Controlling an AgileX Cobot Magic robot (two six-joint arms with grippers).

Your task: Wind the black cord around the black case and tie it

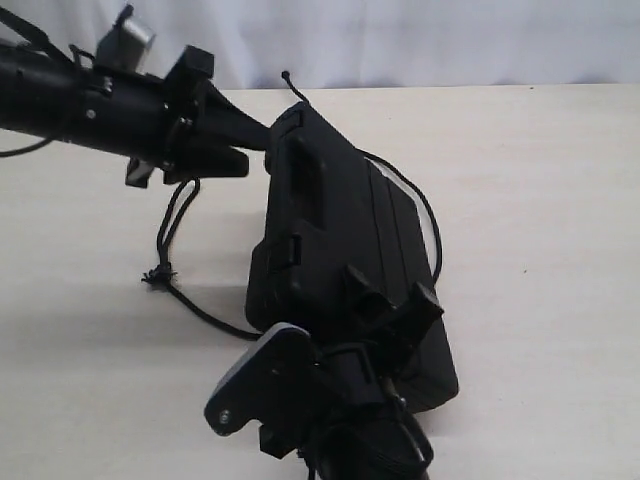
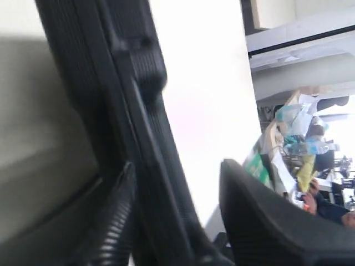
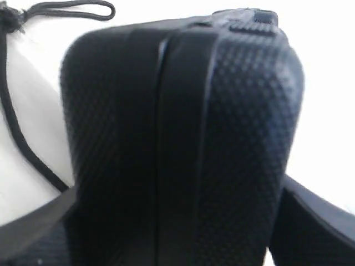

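- The white table (image 1: 540, 300) fills the exterior view from edge to edge.
- The case (image 1: 330, 200) is held tilted above the table in the middle of that frame. It runs from upper centre down to lower right, with its handle slot towards the upper end.
- My left gripper (image 1: 255, 150) reaches in from the upper left and meets the upper end of the case. In my left wrist view the jaws stand apart (image 2: 177, 166). The case's ribbed edge (image 2: 133, 111) lies against one finger, and bright table shows between it and the other finger (image 2: 266, 221).
- My right gripper (image 1: 392, 285) comes up from the bottom centre. Its jaws are spread wide, one on each side of the lower end of the case (image 3: 183, 111). I cannot tell whether they press on it.
- The cord (image 1: 200, 310) lies on the table at the left of the case and runs in under its lower edge. Another stretch curves round the right side, and one end sticks up at the top.
- Its frayed knot (image 1: 158, 275) sits at centre left, below a slim loop.
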